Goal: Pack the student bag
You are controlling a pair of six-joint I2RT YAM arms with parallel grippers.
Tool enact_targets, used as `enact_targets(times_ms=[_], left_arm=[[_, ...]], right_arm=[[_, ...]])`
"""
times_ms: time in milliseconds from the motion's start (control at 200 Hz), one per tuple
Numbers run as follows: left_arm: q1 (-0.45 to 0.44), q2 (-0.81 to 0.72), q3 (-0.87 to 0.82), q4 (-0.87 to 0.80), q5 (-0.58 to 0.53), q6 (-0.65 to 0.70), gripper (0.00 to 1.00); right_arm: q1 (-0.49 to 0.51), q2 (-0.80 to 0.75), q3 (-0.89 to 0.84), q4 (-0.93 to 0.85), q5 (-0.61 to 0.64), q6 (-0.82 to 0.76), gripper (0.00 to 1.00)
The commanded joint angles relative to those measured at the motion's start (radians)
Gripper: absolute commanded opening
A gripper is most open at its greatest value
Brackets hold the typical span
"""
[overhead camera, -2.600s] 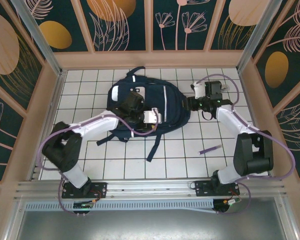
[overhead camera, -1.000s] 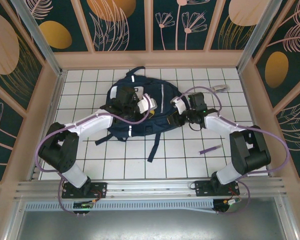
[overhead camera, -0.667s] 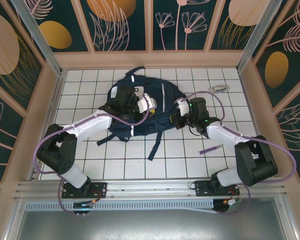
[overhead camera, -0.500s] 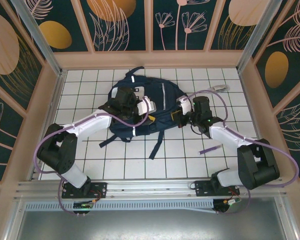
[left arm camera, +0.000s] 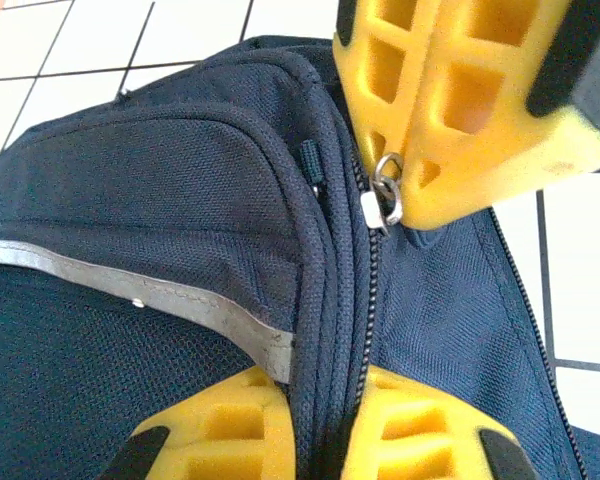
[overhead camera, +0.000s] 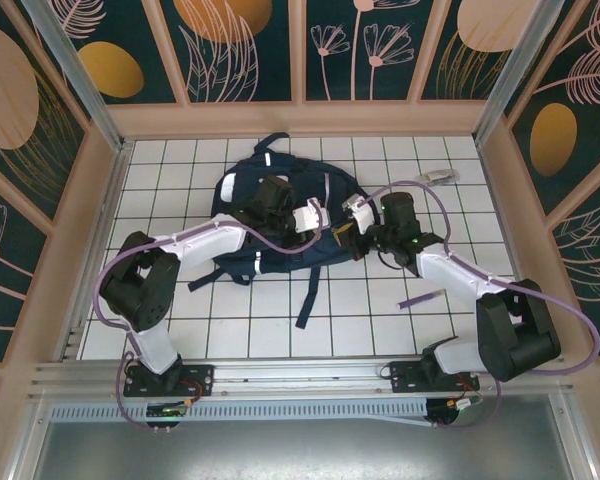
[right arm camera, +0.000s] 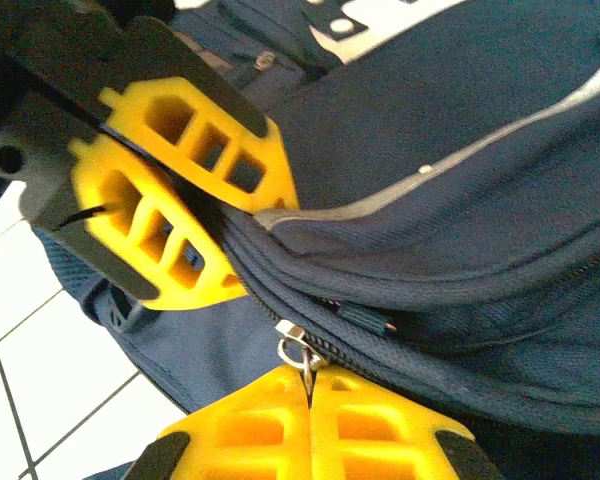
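Both your claws are clamped at the student bag (overhead camera: 285, 205) on the white-tiled bench (overhead camera: 380, 320), leaf-patterned walls (overhead camera: 240, 50) around: left claw (left arm camera: 325, 388) pinches the zip seam (left arm camera: 365, 300), right claw (right arm camera: 310, 388) the zipper pull (right arm camera: 296, 350).

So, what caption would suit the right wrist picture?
Right gripper pinches the zipper pull while left gripper clamps the student bag seam.

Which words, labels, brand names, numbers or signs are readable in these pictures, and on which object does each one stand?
None can be read.
The student bag shows no logo or print; its white-grey patches look blank.
The zipper pull bears no visible marking.
The wall panels carry plant patterns, no writing.
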Motion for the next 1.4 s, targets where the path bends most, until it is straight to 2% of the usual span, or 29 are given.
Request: enact_targets(times_ms=[0,115,305,485,636,656,701,731,831,971,1131,1396], left_arm=[[0.040,-0.054,-0.051,-0.047,-0.044,0.083,0.00],[0.057,-0.104,-0.095,-0.058,-0.015,0.128,0.00],[0.066,-0.150,-0.159,-0.093,-0.013,0.268,0.00],[0.115,-0.198,-0.221,-0.097,0.015,0.333,0.00],[0.146,-0.287,-0.304,-0.001,0.052,0.337,0.00],[0.148,-0.292,-0.304,-0.003,0.057,0.337,0.00],[0.151,-0.296,-0.300,-0.010,0.070,0.337,0.00],[0.151,-0.296,-0.297,-0.017,0.077,0.336,0.00],[0.151,-0.288,-0.276,-0.032,0.113,0.315,0.00],[0.154,-0.289,-0.280,-0.008,0.159,0.289,0.00],[0.154,-0.289,-0.281,0.021,0.192,0.272,0.00],[0.155,-0.295,-0.297,0.036,0.225,0.255,0.00]], right_arm=[[-0.042,0.008,0.057,-0.077,0.253,-0.018,0.00],[-0.087,0.027,0.056,-0.095,0.405,-0.008,0.00],[-0.165,0.064,0.064,-0.041,0.445,0.029,0.00],[-0.209,0.098,0.081,-0.009,0.363,0.028,0.00],[-0.193,0.100,0.090,-0.027,0.138,-0.036,0.00],[-0.187,0.095,0.092,-0.030,0.114,-0.040,0.05],[-0.174,0.088,0.106,-0.053,0.052,-0.040,0.30],[-0.165,0.085,0.121,-0.071,0.015,-0.020,0.42],[-0.129,0.077,0.178,-0.158,-0.100,0.057,0.54],[-0.086,0.106,0.238,-0.324,-0.207,0.018,0.55],[-0.085,0.181,0.267,-0.426,-0.211,0.031,0.54],[-0.041,0.293,0.322,-0.430,-0.273,0.052,0.49]])
